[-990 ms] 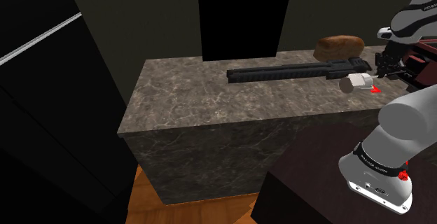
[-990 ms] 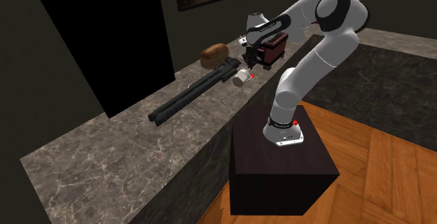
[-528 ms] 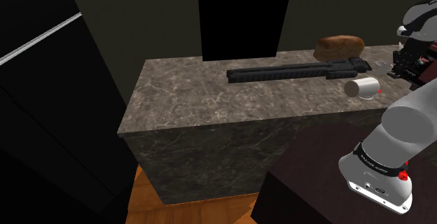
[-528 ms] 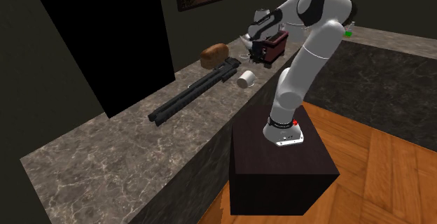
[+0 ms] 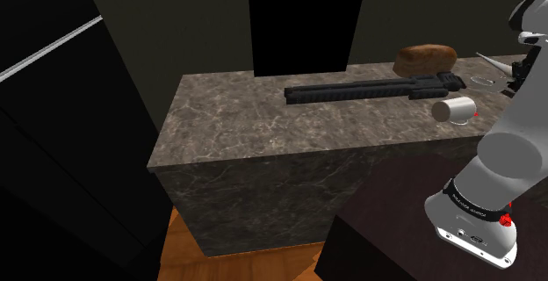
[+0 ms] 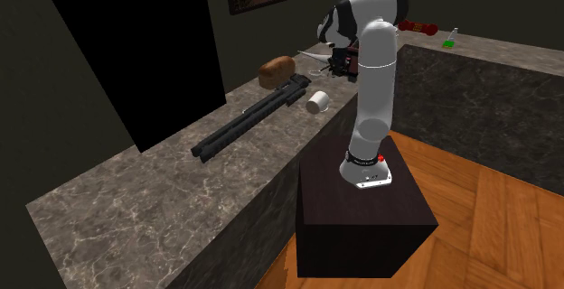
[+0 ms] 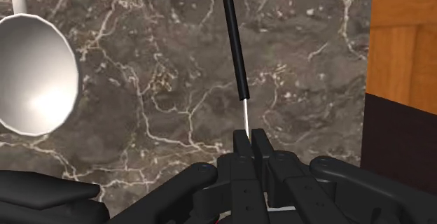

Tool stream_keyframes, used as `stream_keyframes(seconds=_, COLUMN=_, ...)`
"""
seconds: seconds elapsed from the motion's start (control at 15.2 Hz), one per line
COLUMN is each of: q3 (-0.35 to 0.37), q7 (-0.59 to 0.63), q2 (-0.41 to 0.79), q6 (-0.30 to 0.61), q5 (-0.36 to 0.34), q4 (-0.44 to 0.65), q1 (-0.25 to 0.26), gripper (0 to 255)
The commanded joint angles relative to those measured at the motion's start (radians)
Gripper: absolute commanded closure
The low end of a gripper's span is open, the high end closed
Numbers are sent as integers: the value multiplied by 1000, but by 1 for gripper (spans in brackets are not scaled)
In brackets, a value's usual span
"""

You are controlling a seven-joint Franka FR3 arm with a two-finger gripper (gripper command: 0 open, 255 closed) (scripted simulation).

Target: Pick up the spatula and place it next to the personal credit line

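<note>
1. The slim spatula [image 7: 235, 54] has a black rod handle and a short white end. The black claw [image 7: 251, 136] pinches it at that white end, and it runs straight away from the fingertips over the dark, white-veined marble tabletop [image 7: 161, 103].
2. The claw's two fingers are pressed together on the spatula's end, clasping it between them.
3. To one side of the spatula and apart from it, a white round scoop [image 7: 35, 82] with a black-and-white handle lies on the same tabletop.
4. In the second exterior view the white arm [image 6: 375, 88] rises nearly upright from its dark box stand [image 6: 361, 215], with the claw over the far stretch of the tabletop.
5. Further along the tabletop sit three things:
   - a brown bread loaf [image 6: 277, 69] by the wall
   - a white cup [image 6: 316, 103] lying on its side near the front edge
   - a long black rod-like object [image 6: 249, 118] stretched between them
6. An orange wooden floor [image 6: 506, 215] lies beside the stand, and a black area [image 6: 136, 61] shows behind the tabletop.
</note>
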Motion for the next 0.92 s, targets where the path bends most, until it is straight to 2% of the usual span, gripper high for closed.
stream_keyframes(seconds=0.0, q3=42, q7=-44, q2=45, q6=13, q5=58, q4=10, q1=-52, gripper=255)
stream_keyframes(seconds=0.86, q3=191, q7=-151, q2=175, q6=128, q5=225, q4=-29, q1=-185, gripper=255)
